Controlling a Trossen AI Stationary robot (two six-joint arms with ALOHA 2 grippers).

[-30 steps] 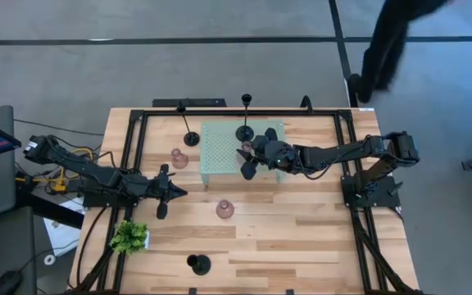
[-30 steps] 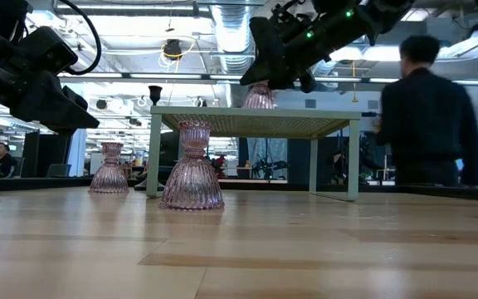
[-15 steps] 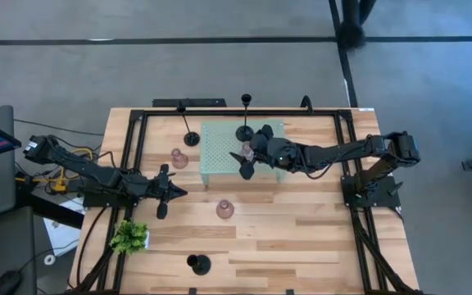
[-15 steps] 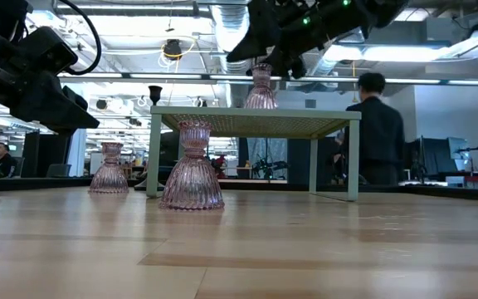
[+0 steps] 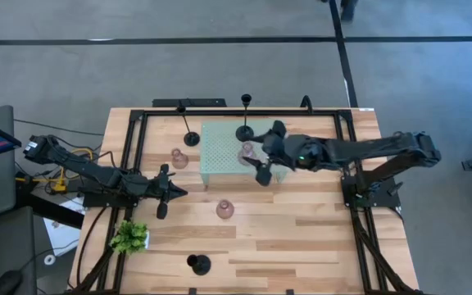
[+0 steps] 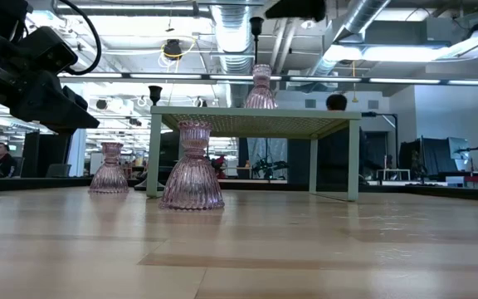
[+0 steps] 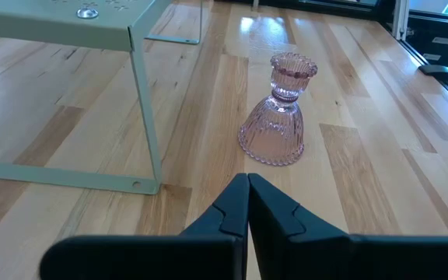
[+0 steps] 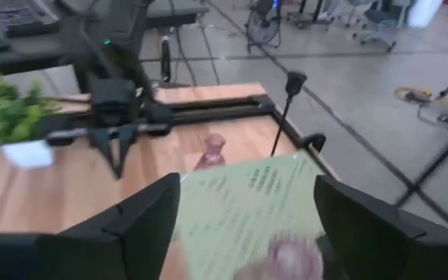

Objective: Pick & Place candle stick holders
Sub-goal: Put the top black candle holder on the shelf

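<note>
A pinkish holder point(image 5: 247, 153) stands upright by its base on the pale green perforated stand point(image 5: 220, 156), beside a black holder point(image 5: 244, 131). It also shows in the low view point(image 6: 260, 87). My right gripper point(image 5: 260, 157) is open just to the right of it and above it, touching nothing; in the right wrist view point(image 8: 247, 233) the holder point(image 8: 290, 260) shows between the fingers. My left gripper point(image 5: 171, 192) is shut and empty, pointing at a pinkish holder point(image 7: 278, 109) on the table. Another pinkish holder point(image 5: 179, 158) and two black ones point(image 5: 191, 138) point(image 5: 197, 264) stand on the table.
A small green plant point(image 5: 129, 236) stands at the near left. The stand's legs point(image 7: 142, 117) rise from the table beside my left gripper. A person point(image 6: 336, 133) is in the room behind the table.
My right gripper has opened and let go of the pinkish holder, which stays upright on the stand. The gripper has then risen and drawn back toward the table's right edge. A person behind the table has walked away.
</note>
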